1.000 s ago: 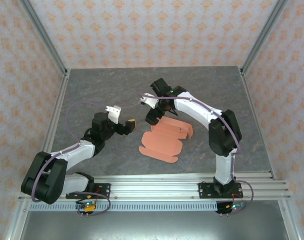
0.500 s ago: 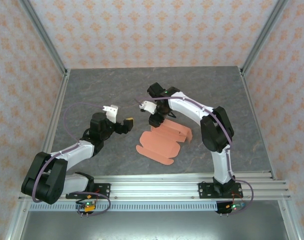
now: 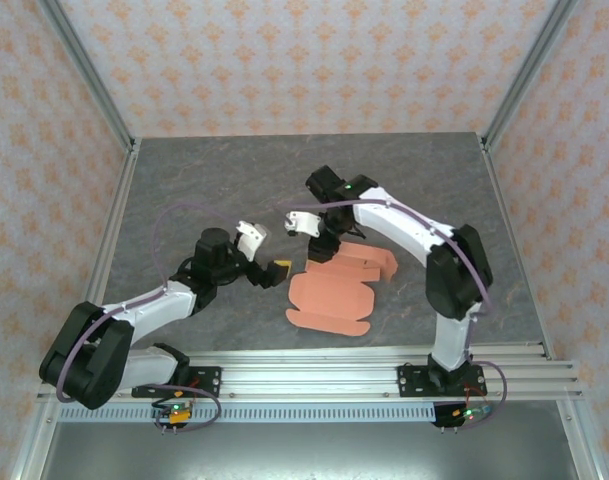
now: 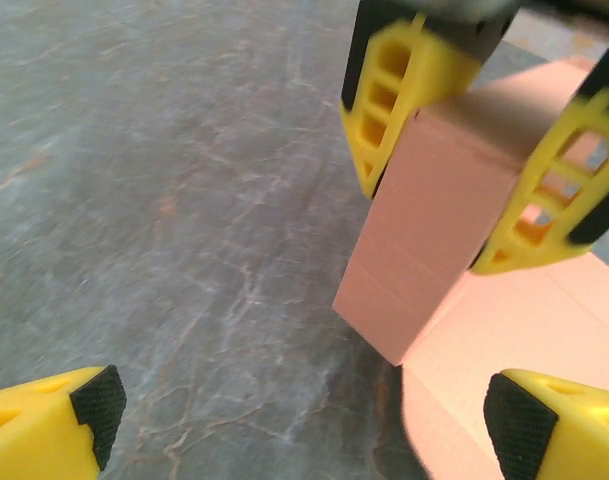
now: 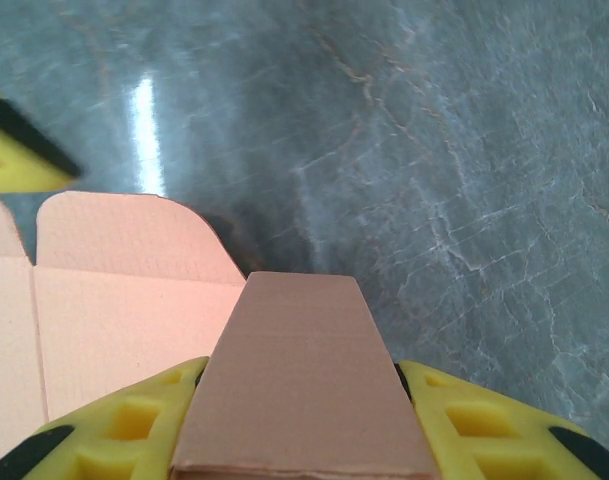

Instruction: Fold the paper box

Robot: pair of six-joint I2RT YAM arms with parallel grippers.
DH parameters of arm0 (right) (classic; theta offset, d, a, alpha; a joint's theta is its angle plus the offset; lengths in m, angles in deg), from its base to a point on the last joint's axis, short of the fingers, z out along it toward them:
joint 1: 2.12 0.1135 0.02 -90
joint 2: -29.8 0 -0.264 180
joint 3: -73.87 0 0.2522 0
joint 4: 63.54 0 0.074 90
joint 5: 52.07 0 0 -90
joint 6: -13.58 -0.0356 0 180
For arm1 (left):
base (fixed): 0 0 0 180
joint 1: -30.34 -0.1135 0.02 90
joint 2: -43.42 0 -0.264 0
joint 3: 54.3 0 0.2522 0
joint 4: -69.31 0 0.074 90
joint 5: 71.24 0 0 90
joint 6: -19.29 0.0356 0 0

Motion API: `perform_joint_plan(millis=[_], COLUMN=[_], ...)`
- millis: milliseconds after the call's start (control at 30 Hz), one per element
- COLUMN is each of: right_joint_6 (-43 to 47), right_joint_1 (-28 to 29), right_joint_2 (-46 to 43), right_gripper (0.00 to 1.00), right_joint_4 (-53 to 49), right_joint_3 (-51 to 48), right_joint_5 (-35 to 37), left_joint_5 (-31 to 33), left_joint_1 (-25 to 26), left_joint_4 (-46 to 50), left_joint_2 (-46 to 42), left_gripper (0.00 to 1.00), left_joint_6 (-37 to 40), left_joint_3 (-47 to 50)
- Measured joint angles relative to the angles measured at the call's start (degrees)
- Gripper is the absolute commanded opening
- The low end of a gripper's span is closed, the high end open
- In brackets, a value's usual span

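Paper box (image 3: 329, 300) lies on table (image 3: 184, 180), just right of left fingers (image 3: 282, 270).

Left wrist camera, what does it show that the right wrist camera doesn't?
Left wrist view: the right claw seen from outside, its yellow fingers clamping a raised flap of the salmon-orange thin card box, and the left claw wide open. Right wrist view: a rounded flap lying flat and a white glare streak. Both: the clamped flap and the grey marbled table.
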Motion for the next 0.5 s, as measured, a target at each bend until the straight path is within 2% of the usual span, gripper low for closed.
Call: perform_joint_plan(millis=[133,233,433,500], right_joint_6=[3.8,5.3,6.6,6.8], right_joint_1=[0.0,0.0,0.0,0.1], right_joint_2=[-6.1,-7.6,-7.6,-7.7], right_gripper=[0.42,0.42,0.42,0.42], right_joint_4=[-0.1,-0.1,-0.1,-0.1], right_joint_3=[-2.6,-2.8,-4.1,-4.6], right_joint_5=[-1.2,-2.4,-5.2,-5.9], left_joint_5=[-2.5,-3.7,-5.9,-6.1], left_joint_1=[1.0,4.0,7.4,8.1], left_joint_4=[1.4,2.9,4.6,4.7], left_joint_2=[0.0,0.0,2.4,3.5], left_gripper=[0.96,0.94,0.87,0.82], left_joint_6=[2.9,5.1,8.2,8.8], left_joint_3=[-0.5,-1.5,-4.8,-5.5])
